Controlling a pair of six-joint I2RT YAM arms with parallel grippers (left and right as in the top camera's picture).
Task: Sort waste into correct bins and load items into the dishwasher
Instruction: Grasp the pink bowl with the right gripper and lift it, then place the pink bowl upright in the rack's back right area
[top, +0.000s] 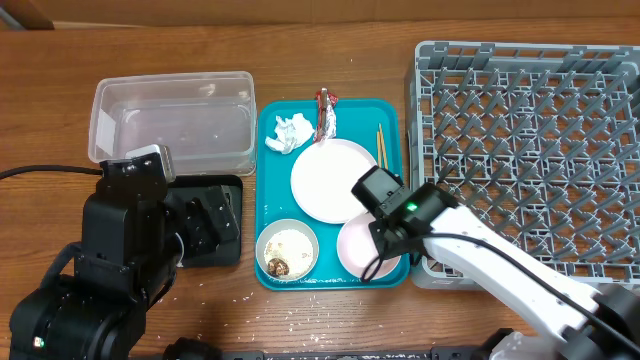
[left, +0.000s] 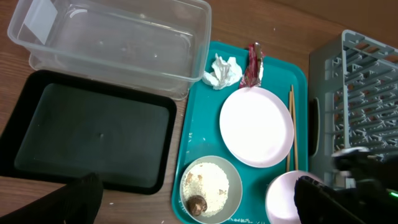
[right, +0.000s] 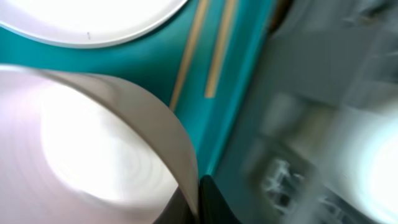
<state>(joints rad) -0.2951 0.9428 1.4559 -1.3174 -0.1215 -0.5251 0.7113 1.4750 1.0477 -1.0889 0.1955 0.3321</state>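
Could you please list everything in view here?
table: one, brown wood, beneath everything
dish rack: one, grey, right side
teal tray: one, teal, centre
clear tub: one, clear, far left
black tray: one, black, beside the tub
plate: one, pale, mid tray
tissue: one, white, tray's far end
wrapper: one, red-and-silver, beside tissue
chopsticks: two, wooden, tray's right edge
whitish bowl: one, crumbs inside, tray's near-left
pink bowl: one, pink, tray's near-right
left gripper: one, black, open above black tray
right gripper: one, black, shut on pink bowl

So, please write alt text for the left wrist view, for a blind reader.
A teal tray holds a white plate, chopsticks, a tissue, a wrapper and a bowl of crumbs. A clear tub and black tray sit left, a grey rack right.
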